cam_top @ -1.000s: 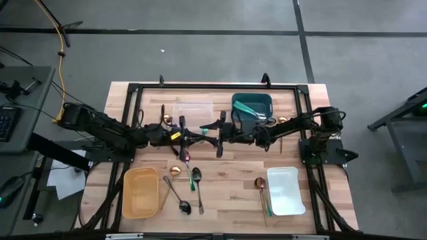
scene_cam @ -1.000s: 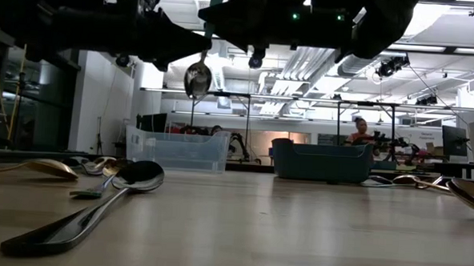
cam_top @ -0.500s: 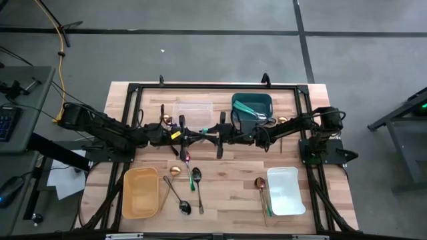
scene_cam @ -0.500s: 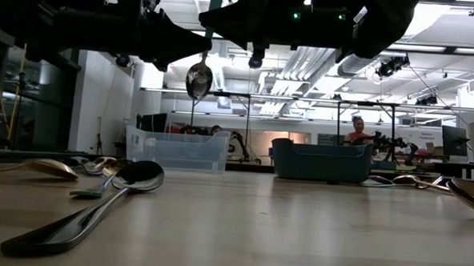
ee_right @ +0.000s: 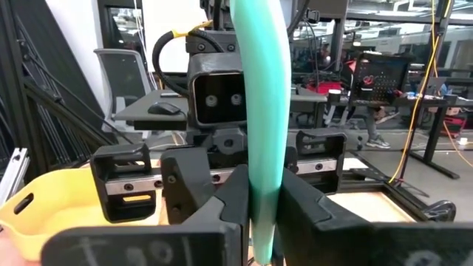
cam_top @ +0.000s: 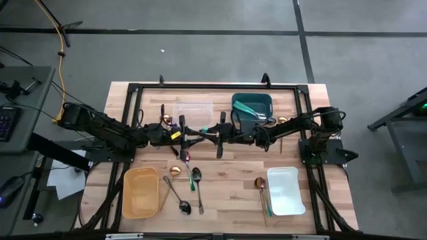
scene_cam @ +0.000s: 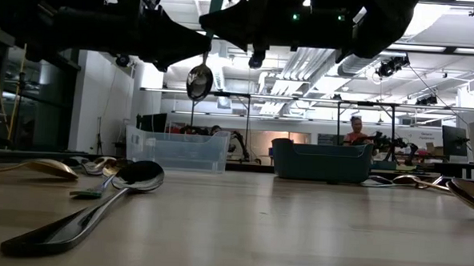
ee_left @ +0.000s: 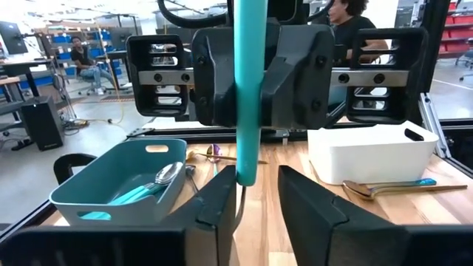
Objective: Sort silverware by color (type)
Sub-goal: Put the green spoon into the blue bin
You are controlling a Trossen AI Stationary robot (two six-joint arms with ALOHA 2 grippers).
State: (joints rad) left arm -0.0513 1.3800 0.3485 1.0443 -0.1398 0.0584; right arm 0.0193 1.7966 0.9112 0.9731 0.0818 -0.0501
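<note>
Sorting was partly done. The teal bin (cam_top: 252, 105) at the far side already held teal-handled pieces (ee_left: 144, 191), while the clear bin (cam_top: 193, 109), yellow bin (cam_top: 141, 193) and white bin (cam_top: 285, 191) looked empty. Still loose on the table (cam_top: 227, 193) were a gold spoon (cam_top: 175, 171), a dark spoon (cam_top: 177, 195) and a teal-handled one (cam_top: 195, 179) near the yellow bin, a gold-and-teal pair (cam_top: 262, 193) beside the white bin, and a gold piece (cam_top: 283, 121) right of the teal bin.

A teal spoon (ee_left: 246, 89) hung mid-air above the table's middle, bowl down, between the two arms. The right gripper (ee_right: 260, 210) was closed on its handle. The left gripper (ee_left: 255, 193) had its fingers parted around the spoon's neck, apparently no longer pinching.

Compared with a second earlier, the right gripper had closed onto the handle and the left had loosened, so the handover had passed to the right arm; the spoon barely moved.
</note>
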